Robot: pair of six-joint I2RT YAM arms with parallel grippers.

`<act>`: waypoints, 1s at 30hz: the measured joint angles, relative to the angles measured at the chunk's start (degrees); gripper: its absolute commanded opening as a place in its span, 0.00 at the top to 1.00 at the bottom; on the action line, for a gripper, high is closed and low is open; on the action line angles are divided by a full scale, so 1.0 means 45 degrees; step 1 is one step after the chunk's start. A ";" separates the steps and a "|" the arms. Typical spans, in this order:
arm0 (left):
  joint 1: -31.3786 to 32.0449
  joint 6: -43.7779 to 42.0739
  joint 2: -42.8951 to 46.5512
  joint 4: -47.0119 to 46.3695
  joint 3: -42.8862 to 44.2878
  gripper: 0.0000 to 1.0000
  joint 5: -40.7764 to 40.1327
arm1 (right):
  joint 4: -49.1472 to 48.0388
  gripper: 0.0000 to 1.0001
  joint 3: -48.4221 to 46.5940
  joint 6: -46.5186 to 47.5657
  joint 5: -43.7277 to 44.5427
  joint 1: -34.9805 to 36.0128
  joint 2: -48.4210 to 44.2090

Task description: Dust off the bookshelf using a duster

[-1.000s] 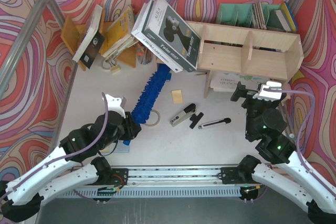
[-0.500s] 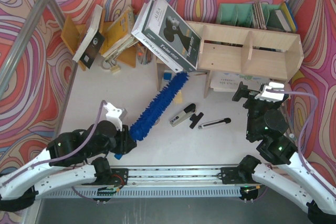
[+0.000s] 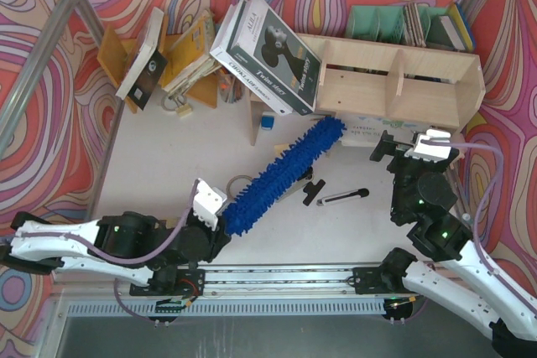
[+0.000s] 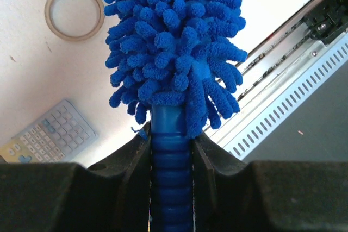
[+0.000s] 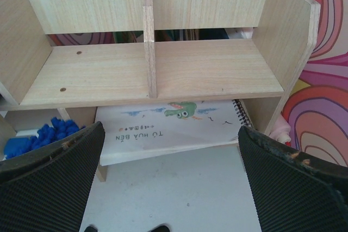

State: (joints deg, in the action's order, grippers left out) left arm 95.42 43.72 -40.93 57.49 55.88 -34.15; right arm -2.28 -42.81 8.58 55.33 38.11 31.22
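Two arms: the left gripper [image 4: 171, 158] clamps the duster [image 3: 284, 173] handle, head slanting across frame centre, tip at the shelf [image 3: 394, 90], upper right. The right gripper [image 5: 171, 177] gapes empty. Dusting is starting; next, probably, sweep along the boards.

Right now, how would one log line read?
left gripper: shut on duster | duster tip: at bottom opening of bookshelf | right gripper: open, empty

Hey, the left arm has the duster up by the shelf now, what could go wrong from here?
The duster tip is at the bookshelf lower edge, near the big tilted box on its end; a sweep might topple it. The head passes right beside the black clip on the table and may drag it. The open right fingers sit nearby, so arms might collide.
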 measured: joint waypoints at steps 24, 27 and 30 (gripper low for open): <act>0.3706 -0.6411 -0.2851 -0.4862 0.3619 1.00 -0.6241 | 0.0690 0.01 -0.1234 -0.0617 0.0019 0.0000 -0.0413; 0.3696 -0.7791 -0.2992 -0.5994 0.4197 1.00 -0.6795 | 0.0860 0.01 -0.1826 -0.0811 -0.0107 0.0000 -0.0442; 0.3419 -0.9068 -0.3303 -0.7203 0.4813 1.00 -0.7091 | 0.0913 0.01 -0.2215 -0.0879 -0.0311 0.0000 -0.0408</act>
State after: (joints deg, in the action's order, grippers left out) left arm 110.80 2.92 -55.79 25.08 77.54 -66.06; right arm 1.83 -52.77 4.62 53.93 38.11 29.39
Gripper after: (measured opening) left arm 0.343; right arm 0.986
